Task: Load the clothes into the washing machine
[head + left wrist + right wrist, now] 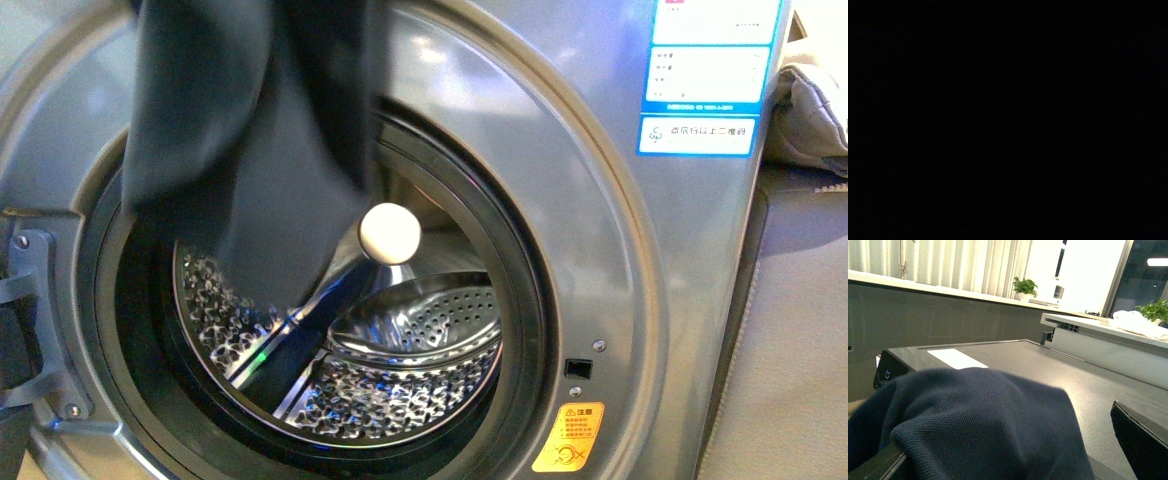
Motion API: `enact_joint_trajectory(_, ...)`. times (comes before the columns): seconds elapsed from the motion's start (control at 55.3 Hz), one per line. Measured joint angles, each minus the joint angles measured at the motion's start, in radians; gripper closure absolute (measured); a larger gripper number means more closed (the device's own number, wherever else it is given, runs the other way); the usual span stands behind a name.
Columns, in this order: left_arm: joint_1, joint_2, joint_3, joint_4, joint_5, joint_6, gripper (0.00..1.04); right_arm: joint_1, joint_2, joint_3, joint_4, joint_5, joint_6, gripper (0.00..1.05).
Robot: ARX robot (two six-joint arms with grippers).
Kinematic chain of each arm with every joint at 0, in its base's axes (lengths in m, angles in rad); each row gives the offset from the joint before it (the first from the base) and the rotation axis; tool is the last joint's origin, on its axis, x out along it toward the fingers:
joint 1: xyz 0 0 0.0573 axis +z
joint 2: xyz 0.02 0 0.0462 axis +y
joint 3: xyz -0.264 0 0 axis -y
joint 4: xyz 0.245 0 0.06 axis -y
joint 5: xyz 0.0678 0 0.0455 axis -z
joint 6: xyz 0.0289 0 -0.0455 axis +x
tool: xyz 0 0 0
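The step in hand is the carry to the opening; the clothes (250,150), a dark navy garment, hang limp from the upper left of the front view and drape over the upper left part of the washing machine's (620,300) round porthole; the lower hem lies in front of the perforated steel drum (420,380), and whether any of it is past the rim I cannot tell; I judge that the garment is not yet inside.

In the right wrist view the same navy knit (983,425) fills the lower left of the frame, bunched over one dark finger of the right gripper (1003,440); the other finger (1138,440) stands well apart at the lower right with bare grey machine top (1023,360) showing between it and the cloth; so the jaws look wide apart, the cloth draped rather than pinched. The left wrist view is dark; neither gripper shows in the front view, so what holds the hanging part is unseen.

A cream round thing (390,233) sits at the centre of the opening; I cannot say what it is.

The next move calls for lowering the bulk to the porthole and pushing it deep into the drum; the limp hem may catch on the dark rim.
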State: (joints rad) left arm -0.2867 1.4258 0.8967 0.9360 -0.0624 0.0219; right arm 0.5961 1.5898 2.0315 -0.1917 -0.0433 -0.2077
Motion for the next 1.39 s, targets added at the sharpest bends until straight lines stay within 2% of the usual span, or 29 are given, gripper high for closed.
enact_joint_trajectory(0.253, 0.040, 0.016, -0.109, 0.039, 0.048, 0.000, 0.92, 0.001, 0.002, 0.000, -0.002, -0.003, -0.010, 0.08)
enact_joint_trajectory(0.777, 0.061, 0.014, -0.194, 0.075, 0.059, -0.028, 0.92, 0.000, -0.006, 0.002, 0.000, 0.006, -0.003, 0.08)
enact_joint_trajectory(0.832, 0.060, 0.014, -0.194, 0.079, 0.059, -0.031, 0.92, 0.018, -0.016, 0.017, -0.133, 0.240, 0.065, 0.16)
enact_joint_trajectory(0.886, 0.059, 0.014, -0.195, 0.080, 0.060, -0.031, 0.92, 0.014, -0.066, -0.070, -0.161, 0.404, 0.106, 0.23)
enact_joint_trajectory(0.958, 0.058, 0.019, -0.198, 0.087, 0.063, -0.031, 0.92, -0.010, -0.172, -0.259, -0.092, 0.531, 0.141, 0.34)
enact_joint_trajectory(1.012, 0.058, 0.023, -0.201, 0.092, 0.058, -0.031, 0.92, -0.041, -0.256, -0.398, -0.026, 0.543, 0.160, 0.41)
enact_joint_trajectory(1.085, 0.058, 0.038, -0.211, 0.114, 0.048, -0.031, 0.92, -0.123, -0.454, -0.711, 0.116, 0.512, 0.182, 0.58)
enact_joint_trajectory(1.157, 0.055, 0.061, -0.220, 0.138, 0.042, -0.031, 0.92, -0.179, -0.591, -0.939, 0.209, 0.468, 0.192, 0.72)
enact_joint_trajectory(1.338, 0.051, 0.161, -0.245, 0.189, 0.035, -0.025, 0.92, -0.261, -0.743, -1.296, 0.336, 0.349, 0.194, 1.01)
enact_joint_trajectory(1.392, 0.052, 0.195, -0.248, 0.200, 0.035, -0.024, 0.92, -0.282, -0.763, -1.364, 0.357, 0.334, 0.194, 1.03)
